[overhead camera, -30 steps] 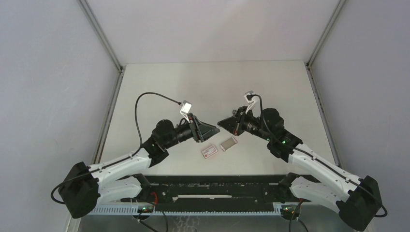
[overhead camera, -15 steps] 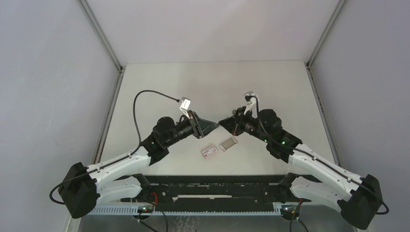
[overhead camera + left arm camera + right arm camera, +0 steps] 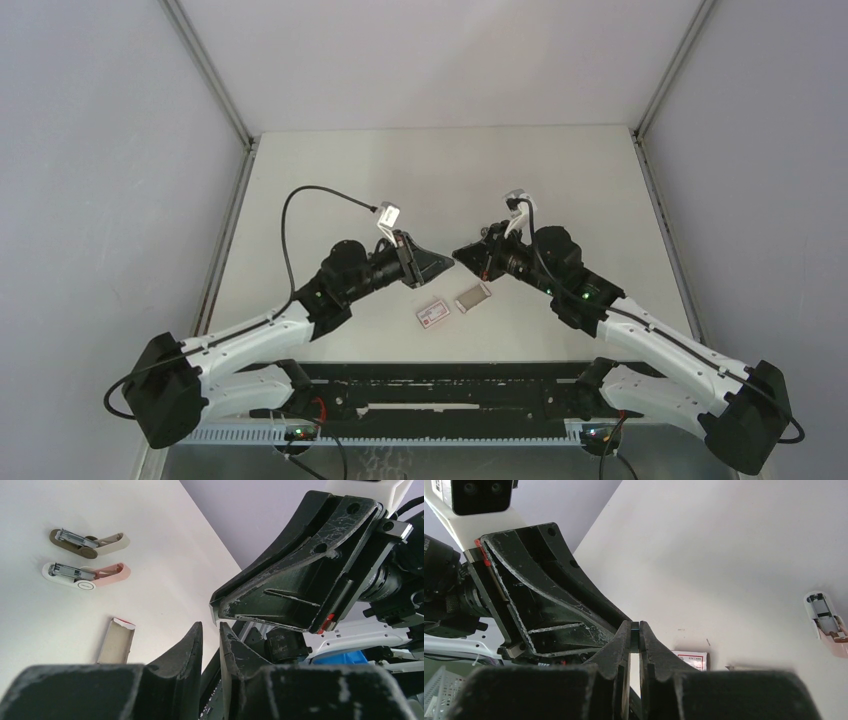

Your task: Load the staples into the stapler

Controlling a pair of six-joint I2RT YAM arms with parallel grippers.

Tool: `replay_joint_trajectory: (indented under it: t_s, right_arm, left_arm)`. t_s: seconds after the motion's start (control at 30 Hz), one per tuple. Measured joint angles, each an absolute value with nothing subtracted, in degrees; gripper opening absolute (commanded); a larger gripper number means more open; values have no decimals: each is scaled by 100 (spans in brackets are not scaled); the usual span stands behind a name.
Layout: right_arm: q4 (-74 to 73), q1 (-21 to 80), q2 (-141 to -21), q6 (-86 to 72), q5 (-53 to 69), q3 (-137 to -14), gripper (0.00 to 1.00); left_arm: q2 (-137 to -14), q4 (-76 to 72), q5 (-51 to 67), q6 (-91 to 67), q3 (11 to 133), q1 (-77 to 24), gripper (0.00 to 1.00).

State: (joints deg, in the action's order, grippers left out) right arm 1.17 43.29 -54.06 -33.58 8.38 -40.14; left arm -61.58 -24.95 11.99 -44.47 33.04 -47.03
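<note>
Left claw (image 3: 210, 626) ajar, empty; right claw (image 3: 634, 625) clenched; two staplers (image 3: 85, 576), one staples tray (image 3: 472, 297).

**Q:** What fills the foreground?
**A:** The right gripper (image 3: 634, 627). Its two black fingers are all but together, with a thin pale slit between them. Whether anything sits in that slit cannot be told.

**Q:** And to the left?
**A:** The left gripper (image 3: 616, 616), black and scuffed, tapers to a point just beside those fingertips. A white camera housing (image 3: 481, 495) sits above it.

**Q:** What lies on the counter (image 3: 724, 555)?
**A:** A white box (image 3: 692, 657) with a red label, partly hidden behind the right finger. A white stapler (image 3: 824, 622) with a pinkish end lies at the right edge, its metal channel showing, well apart from the box.
</note>
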Motion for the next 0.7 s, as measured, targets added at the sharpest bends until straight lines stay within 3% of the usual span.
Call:
replay_joint_trajectory:
  t_s: [0.27, 0.7]
  right_arm:
    - [97, 4333, -5406, -3358, 819, -4014, 6]
    - [84, 4375, -5406, -3361, 792, -4032, 6]
  left_arm:
    - [-6204, -2449, 1210, -4442, 3422, -4762, 28]
    - [-6375, -2335, 1210, -4445, 3505, -4790, 22]
